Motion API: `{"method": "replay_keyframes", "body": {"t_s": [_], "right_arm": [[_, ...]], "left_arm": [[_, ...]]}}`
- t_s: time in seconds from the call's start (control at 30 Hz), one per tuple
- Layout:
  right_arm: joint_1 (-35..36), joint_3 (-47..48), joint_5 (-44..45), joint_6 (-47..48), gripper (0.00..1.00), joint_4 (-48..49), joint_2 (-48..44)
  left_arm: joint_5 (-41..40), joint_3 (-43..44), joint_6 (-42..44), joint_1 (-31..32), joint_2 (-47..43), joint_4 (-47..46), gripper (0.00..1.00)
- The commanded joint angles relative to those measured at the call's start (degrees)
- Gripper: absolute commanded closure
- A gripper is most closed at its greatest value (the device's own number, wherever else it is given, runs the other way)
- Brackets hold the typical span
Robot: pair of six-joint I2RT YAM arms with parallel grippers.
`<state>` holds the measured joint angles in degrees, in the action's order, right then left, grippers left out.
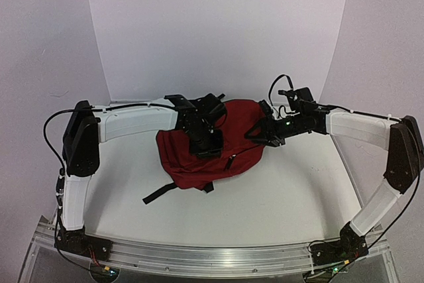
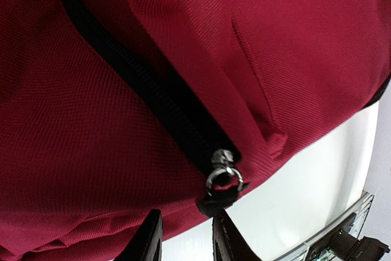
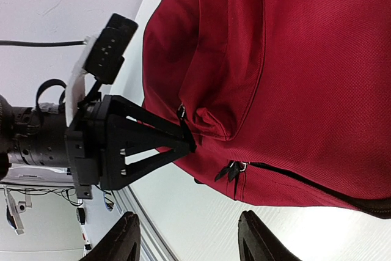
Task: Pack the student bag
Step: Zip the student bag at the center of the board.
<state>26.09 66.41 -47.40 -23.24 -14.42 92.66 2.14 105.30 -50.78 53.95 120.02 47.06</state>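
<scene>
The student bag (image 1: pixel 237 118), dark red with black zippers, lies at mid-table. My left gripper (image 1: pixel 207 142) hangs over its middle. In the left wrist view the bag (image 2: pixel 91 120) fills the frame, and a black zipper ends in a metal ring with a black pull tab (image 2: pixel 221 198). The tab rests at the tip of the right finger; the left gripper (image 2: pixel 183 239) is narrowly open with fabric and white table behind the gap. My right gripper (image 1: pixel 262 133) is at the bag's right edge, and this right gripper (image 3: pixel 189 242) stands open over bare table. Another pair of zipper pulls (image 3: pixel 233 169) hangs on the bag (image 3: pixel 305 77).
A black strap (image 1: pixel 159 194) trails from the bag toward the front left. White walls close the table (image 1: pixel 285 197) at the back and sides. An aluminium rail (image 1: pixel 218 256) runs along the near edge. The left arm's wrist and camera (image 3: pixel 110 47) sit close to the right gripper.
</scene>
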Motion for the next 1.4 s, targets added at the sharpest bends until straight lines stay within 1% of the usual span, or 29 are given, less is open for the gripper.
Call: {"method": "replay_keyframes", "body": {"t_s": [0.0,0.1,0.3,0.4,0.53,0.57,0.67,0.77,0.9,1.03,1.13,1.27,1.37], "right_arm": [[0.3,-0.4,0.0,0.2,0.46,1.8,-1.2],[0.6,-0.6,0.0,0.2,0.46,1.8,-1.0],[1.9,-1.5,0.7,-0.1,0.46,2.4,-0.9],[2.7,-1.9,1.1,-0.2,0.46,2.6,-0.6],[3.3,-2.2,1.7,-0.4,0.46,2.9,-0.2],[3.5,-2.3,1.8,-0.5,0.45,2.9,-0.1],[3.8,-2.7,2.5,-0.9,0.45,2.9,0.4],[5.6,-2.7,5.1,-2.1,0.43,2.8,1.5],[8.2,-2.2,5.8,-4.6,0.39,4.2,4.1],[8.5,-1.8,5.0,-8.1,0.38,6.8,7.8],[8.5,-1.0,5.4,-10.3,0.37,7.9,10.6],[8.8,0.5,5.5,-14.1,0.37,11.2,13.3],[8.9,1.2,4.8,-17.4,0.35,16.7,14.4]], "left_arm": [[-1.3,2.7,-0.5,0.1,2.0,0.5,0.71],[-1.5,4.0,-0.3,0.1,3.0,0.3,0.72],[-1.4,6.1,0.5,0.1,4.2,-0.4,0.77],[-1.5,6.4,1.0,0.1,4.0,-0.9,0.84],[-1.6,7.2,1.5,0.1,3.4,-0.9,0.98],[-1.6,7.5,1.6,0.1,3.2,-0.7,1.0],[-1.6,8.6,2.1,0.1,2.3,-0.2,1.0],[-1.6,8.4,2.4,0.0,0.3,-0.9,1.0],[1.2,5.0,2.6,-0.3,-3.1,-4.6,1.0],[4.1,0.6,3.3,-0.6,-5.6,-8.4,1.0],[4.8,-0.6,2.8,-1.2,-6.8,-8.9,1.0],[7.2,-2.4,2.0,-2.3,-8.1,-11.1,1.0],[9.2,-3.7,1.1,-3.1,-8.5,-12.4,1.0]]}}
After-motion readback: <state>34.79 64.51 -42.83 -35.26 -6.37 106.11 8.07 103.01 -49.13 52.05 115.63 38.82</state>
